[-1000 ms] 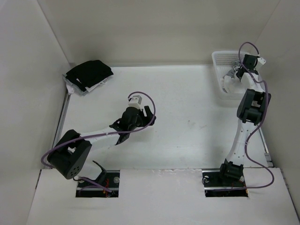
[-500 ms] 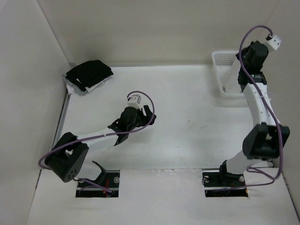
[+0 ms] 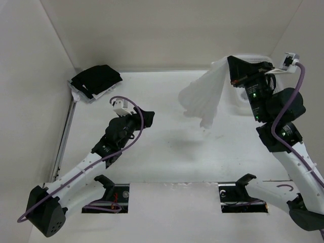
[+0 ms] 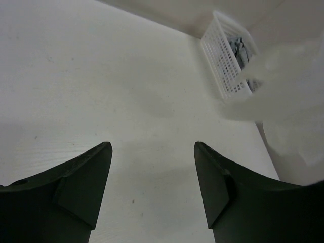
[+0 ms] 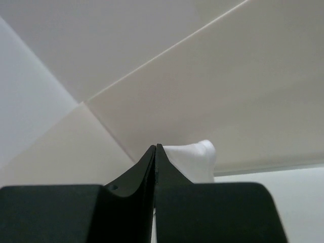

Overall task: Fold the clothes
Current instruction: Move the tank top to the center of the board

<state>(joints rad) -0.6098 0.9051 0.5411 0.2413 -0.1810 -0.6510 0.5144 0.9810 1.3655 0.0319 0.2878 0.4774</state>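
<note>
The right fingers [image 5: 132,176], clamped on one edge of the top [image 3: 205,98], hang it bunched above the surface [image 3: 167,152] beside the basket [image 4: 223,66]. The left fingers [image 4: 83,182] stand apart and empty. Risk: the thin fabric slips from this single pinch, or lands crumpled.

White arms [image 3: 86,164], black joints [image 3: 45,217], purple cables [image 3: 304,76].

— Where is the camisole [image 3: 205,96]?
— It hangs in the air above the far right of the worktop [image 3: 167,147], pinched at its top by the right end effector [image 3: 234,70].
— And its look?
— Thin, plain white, fanning downward in soft folds, with the lower tip dangling.
</note>
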